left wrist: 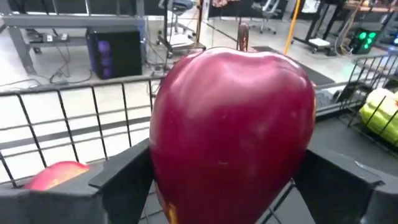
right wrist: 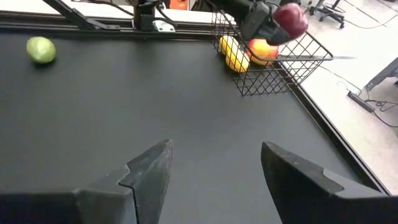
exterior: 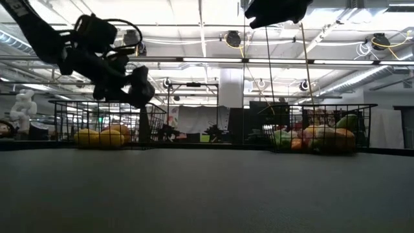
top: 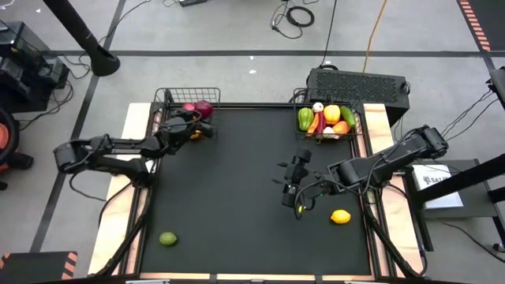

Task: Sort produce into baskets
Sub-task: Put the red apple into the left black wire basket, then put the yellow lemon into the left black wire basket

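Left gripper (top: 199, 118) is clamped on a red apple (left wrist: 233, 130), holding it over the left basket (top: 170, 99) at about 11 o'clock on the mat (top: 237, 197). From the left wrist cam I see the apple filling the gap between both fingers (left wrist: 124, 171), stem up, basket wire right behind it. That basket already has yellow and orange fruit (right wrist: 239, 53) in it.

Right gripper (top: 293, 192) sits around 3 o'clock, just right of mat centre, fingers spread wide with nothing between them; right wrist cam shows only bare mat in the gap.

Right basket (top: 353, 126) at about 1 o'clock holds a pile: green pepper (top: 305, 118), yellow pepper (top: 332, 113), something orange and red, a white piece on top.

Still loose on the mat: a lemon (top: 340, 217) at about 4 o'clock, near the right gripper, and a lime (top: 167, 238) at about 7 o'clock, well apart from both arms.
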Tool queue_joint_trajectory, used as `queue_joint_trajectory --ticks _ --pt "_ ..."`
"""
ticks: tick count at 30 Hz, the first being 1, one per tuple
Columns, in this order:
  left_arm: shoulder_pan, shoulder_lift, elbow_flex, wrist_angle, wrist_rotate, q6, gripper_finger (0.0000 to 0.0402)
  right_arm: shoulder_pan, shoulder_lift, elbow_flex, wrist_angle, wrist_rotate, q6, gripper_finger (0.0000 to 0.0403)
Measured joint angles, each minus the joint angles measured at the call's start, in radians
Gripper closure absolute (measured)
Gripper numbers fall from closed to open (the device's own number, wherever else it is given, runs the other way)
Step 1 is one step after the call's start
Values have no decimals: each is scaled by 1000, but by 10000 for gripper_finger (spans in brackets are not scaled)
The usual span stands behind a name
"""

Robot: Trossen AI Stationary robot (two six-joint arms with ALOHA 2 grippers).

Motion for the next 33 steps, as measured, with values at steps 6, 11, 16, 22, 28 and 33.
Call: queue_joint_trajectory --ticks 6,11,16,22,28,33 --pt "0 69 0 57 -9 -18 14 0 0 0 2 -5 -1 165" --pt "0 75 0 63 -10 -26 7 0 0 0 -35 -5 25 165" --pt "-4 26 0 79 29 -27 6 19 0 0 -185 -5 172 165" --pt "-67 -133 5 97 129 -21 6 78 0 0 -364 -44 428 165" --pt "-140 -270 5 28 212 -18 6 138 0 0 -523 -315 654 158" --pt "-189 -332 5 -41 260 13 6 231 19 0 -717 -455 728 124"
